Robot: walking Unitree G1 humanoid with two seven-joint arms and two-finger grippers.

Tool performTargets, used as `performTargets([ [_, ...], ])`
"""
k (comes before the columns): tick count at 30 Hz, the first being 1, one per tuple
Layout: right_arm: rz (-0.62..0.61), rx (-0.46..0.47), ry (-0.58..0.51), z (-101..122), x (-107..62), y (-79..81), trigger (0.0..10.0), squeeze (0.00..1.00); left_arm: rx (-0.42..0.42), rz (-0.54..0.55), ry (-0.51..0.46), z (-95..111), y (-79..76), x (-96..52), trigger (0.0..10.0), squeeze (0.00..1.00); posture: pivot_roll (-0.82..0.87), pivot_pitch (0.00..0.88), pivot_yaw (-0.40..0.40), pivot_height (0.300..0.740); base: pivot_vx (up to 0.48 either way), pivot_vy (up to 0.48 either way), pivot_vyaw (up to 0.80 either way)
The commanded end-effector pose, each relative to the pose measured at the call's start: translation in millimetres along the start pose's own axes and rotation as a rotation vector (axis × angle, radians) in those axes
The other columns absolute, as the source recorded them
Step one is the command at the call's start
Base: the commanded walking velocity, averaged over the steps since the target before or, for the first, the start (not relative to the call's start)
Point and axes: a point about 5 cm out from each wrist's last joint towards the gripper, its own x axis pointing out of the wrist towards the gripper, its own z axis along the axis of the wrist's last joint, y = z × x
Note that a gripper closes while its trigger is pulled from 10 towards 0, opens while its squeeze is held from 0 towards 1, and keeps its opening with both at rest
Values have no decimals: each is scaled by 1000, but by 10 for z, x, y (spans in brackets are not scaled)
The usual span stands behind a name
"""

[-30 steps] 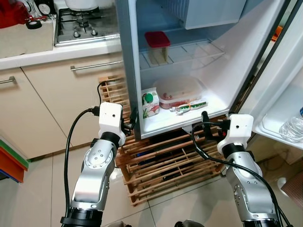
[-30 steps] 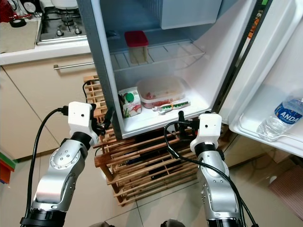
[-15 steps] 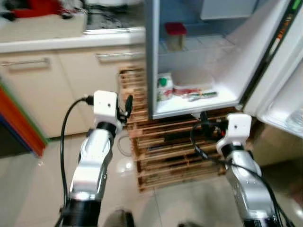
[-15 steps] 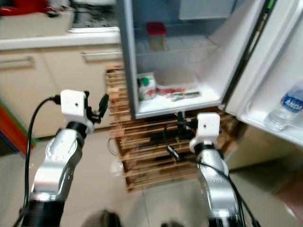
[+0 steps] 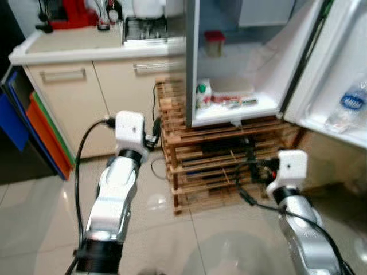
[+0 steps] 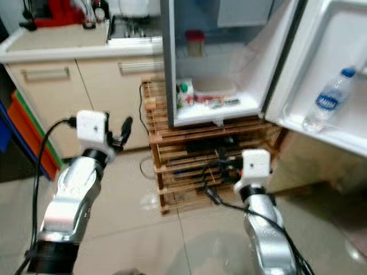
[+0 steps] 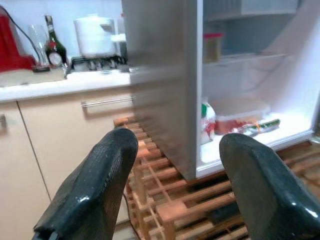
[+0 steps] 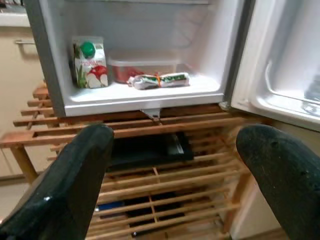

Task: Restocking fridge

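Observation:
The fridge [image 5: 229, 112] stands open ahead of me. On its bottom shelf are a juice carton [image 8: 88, 61], a clear plastic container [image 8: 142, 67] and a wrapped green packet [image 8: 159, 80]. A red-lidded jar [image 5: 215, 43] sits on the wire shelf above. A water bottle [image 6: 327, 100] lies in the door's shelf on the right. My left gripper [image 7: 180, 145] is open and empty, held left of the fridge at rack height. Lower down, my right gripper [image 8: 175, 137] is open and empty too, pointing at the wooden rack below the fridge.
A slatted wooden rack [image 5: 229, 154] carries the fridge. On the left, a kitchen counter [image 5: 69, 48] with cupboards holds a stove [image 5: 146, 28]. Blue and orange boards [image 5: 40, 132] lean at the far left. The open fridge door [image 5: 344, 57] juts out on the right. Tiled floor lies in front.
The camera has backed away from the fridge, so it looks smaller and farther off. Both grippers stay open and empty, now farther from the shelf.

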Motion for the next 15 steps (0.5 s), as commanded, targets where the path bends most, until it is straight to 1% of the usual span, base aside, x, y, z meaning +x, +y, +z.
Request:
performTargets([
  [1,10,-5,-27,55,1,-2,10000,0,17,3,-7,18,13,15,10000,0,-58,0,16,740,0,-480,0],
  [3,13,-4,-28,52,-6,8,10000,0,35,-2,-11,18,4,17,10000,0,-61,0,16,740,0,-480,0],
  [7,32,-3,-31,54,-23,55,10000,0,28,7,2,-9,-4,20,10000,0,-63,0,16,740,0,-480,0],
  [15,49,-12,-45,67,-37,72,10000,0,41,4,12,-31,-2,32,10000,0,-68,0,17,740,0,-474,0],
])
